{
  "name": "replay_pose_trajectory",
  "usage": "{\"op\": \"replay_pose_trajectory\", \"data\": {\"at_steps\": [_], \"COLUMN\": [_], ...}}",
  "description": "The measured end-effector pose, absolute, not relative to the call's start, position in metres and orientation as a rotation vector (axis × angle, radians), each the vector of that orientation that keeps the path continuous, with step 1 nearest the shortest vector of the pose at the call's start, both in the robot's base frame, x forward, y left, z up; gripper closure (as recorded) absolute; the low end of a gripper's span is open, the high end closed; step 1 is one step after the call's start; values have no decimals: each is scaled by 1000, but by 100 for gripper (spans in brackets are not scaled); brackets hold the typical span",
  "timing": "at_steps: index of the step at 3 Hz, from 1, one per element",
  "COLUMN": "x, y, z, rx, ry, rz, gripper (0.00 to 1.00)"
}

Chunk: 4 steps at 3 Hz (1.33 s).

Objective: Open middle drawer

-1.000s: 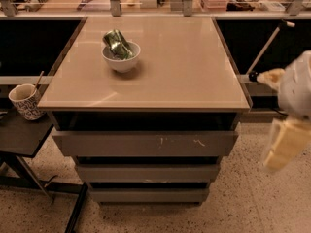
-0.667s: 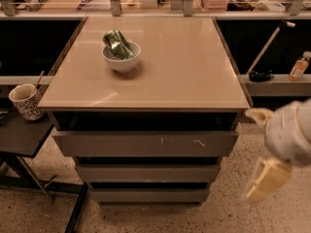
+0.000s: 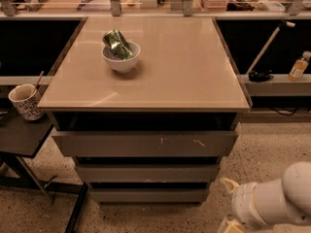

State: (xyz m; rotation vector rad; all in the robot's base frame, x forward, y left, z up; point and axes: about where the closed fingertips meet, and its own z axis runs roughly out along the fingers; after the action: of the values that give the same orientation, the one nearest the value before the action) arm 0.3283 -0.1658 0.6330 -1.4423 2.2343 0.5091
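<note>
A grey cabinet under a beige tabletop (image 3: 170, 72) has three handleless drawer fronts. The middle drawer (image 3: 148, 173) shows its flat grey front between the taller scratched top front (image 3: 146, 143) and the narrow bottom front (image 3: 148, 194). A dark gap runs above it, and it sits back behind the top front. My white arm (image 3: 272, 202) comes in at the bottom right. My gripper (image 3: 227, 224) is at the bottom edge of the frame, right of the cabinet and below the bottom front, partly cut off. It touches no drawer.
A white bowl (image 3: 120, 57) holding a green crumpled object stands on the tabletop. A patterned cup (image 3: 24, 101) sits on a dark side table (image 3: 22, 137) at the left. A bottle (image 3: 298, 66) and a leaning stick (image 3: 266, 46) are on the right ledge. Speckled floor lies below.
My arm and gripper have dropped from beside the tabletop's right edge to the bottom right corner of the view, moving down and leftwards. The drawers have not moved.
</note>
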Motion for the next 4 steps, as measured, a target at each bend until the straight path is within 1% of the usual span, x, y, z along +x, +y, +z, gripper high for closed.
{"op": "replay_pose_trajectory", "data": {"at_steps": [1, 2, 4], "x": [329, 342, 354], "y": [-162, -163, -165], "z": [569, 532, 496], "rx": [-1350, -1267, -1186], "ry": [2248, 2243, 2235], "rz": [533, 498, 465], "gripper": [0, 0, 0]}}
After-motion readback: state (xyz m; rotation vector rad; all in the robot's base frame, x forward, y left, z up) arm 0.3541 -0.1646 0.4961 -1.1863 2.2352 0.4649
